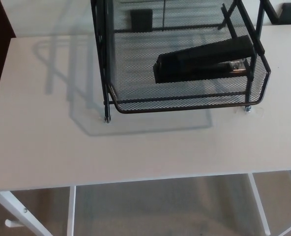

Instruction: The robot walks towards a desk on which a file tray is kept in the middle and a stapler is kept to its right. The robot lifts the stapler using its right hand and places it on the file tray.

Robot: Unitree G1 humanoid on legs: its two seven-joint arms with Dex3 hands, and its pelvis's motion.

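Note:
A black stapler (204, 61) lies on its side-long axis inside the black wire-mesh file tray (185, 103), on the lowest shelf, toward the tray's right half. The stapler's metal mouth points right, near the tray's right wall. The tray stands on the white desk (135, 147), at the upper middle of the head view, with its top cut off by the picture edge. Neither of my hands shows anywhere in the picture, and nothing touches the stapler.
The desk's front edge runs across the lower part of the picture, with white legs (17, 209) and floor below it. A dark object (289, 12) sits at the far right corner, behind the tray. The tray throws a shadow to the left.

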